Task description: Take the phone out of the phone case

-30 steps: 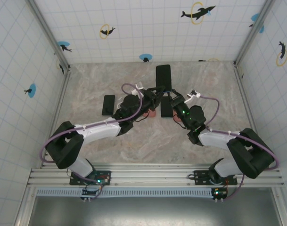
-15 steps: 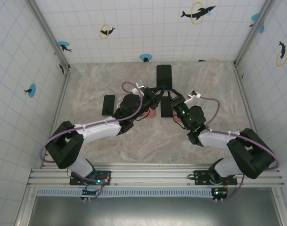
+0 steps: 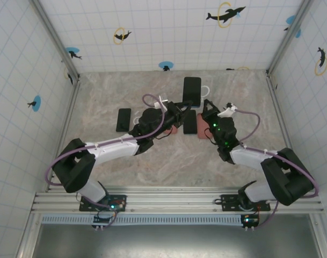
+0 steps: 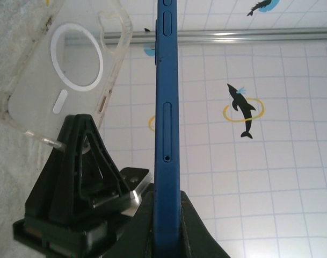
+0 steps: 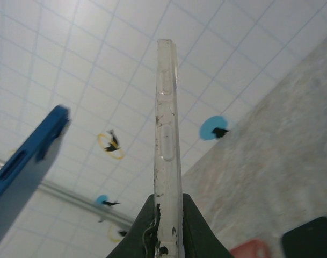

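1. Because your left gripper (image 4: 167, 226) is clamped across the faces of the blue phone (image 4: 166, 107) only at its lower end, most of the body stands out past the fingers. A quick wrist turn could let it pivot or slide out of the pinch.
2. Your right gripper (image 5: 166, 209) is closed on one end of the clear phone case (image 5: 166, 107), which is empty and seen edge-on. Its wall looks thin, so it may flex under the squeeze and spring free if you tighten or jerk.
3. Phone and case are fully apart, both in the air, side by side with a gap between them. If you bring the arms together carelessly, the phone's edge could knock the case's rim and shake either grip.
4. Below lies the marble table (image 3: 99, 107), likely hard enough to damage a dropped phone.
5. Farther out on it, a dark phone (image 3: 190, 122) lies near the grippers. A reddish item (image 3: 173, 129) sits beside it, and another dark phone (image 3: 123, 119) lies off to the left. If you set down without looking, you could land on one of them.
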`<action>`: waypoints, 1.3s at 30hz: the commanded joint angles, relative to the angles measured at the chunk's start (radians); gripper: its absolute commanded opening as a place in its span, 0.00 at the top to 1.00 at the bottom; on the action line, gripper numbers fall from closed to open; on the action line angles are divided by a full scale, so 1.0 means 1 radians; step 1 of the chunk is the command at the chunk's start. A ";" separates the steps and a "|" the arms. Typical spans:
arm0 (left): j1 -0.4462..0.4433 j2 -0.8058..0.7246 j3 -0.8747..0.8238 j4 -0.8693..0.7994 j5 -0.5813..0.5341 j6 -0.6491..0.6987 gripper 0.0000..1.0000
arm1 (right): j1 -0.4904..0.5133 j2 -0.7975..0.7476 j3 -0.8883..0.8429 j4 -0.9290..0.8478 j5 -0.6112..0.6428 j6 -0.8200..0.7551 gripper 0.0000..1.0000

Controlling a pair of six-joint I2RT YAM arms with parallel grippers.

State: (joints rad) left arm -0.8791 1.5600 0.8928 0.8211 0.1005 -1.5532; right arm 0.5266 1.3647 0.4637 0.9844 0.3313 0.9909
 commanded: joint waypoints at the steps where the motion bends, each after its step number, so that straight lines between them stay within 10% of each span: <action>1: -0.002 0.020 0.022 0.071 0.005 -0.010 1.00 | -0.085 -0.060 0.060 -0.161 -0.068 -0.099 1.00; 18: -0.077 0.429 0.280 0.098 -0.035 -0.104 1.00 | -0.610 -0.272 0.046 -0.646 -0.648 -0.366 1.00; 39: -0.215 0.814 0.609 -0.034 -0.201 -0.230 1.00 | -0.784 -0.392 -0.073 -0.777 -0.610 -0.399 1.00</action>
State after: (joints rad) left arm -1.0882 2.3379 1.4372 0.7799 -0.0460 -1.7500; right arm -0.2447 1.0061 0.4122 0.2214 -0.3065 0.5976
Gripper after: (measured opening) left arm 0.119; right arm 0.120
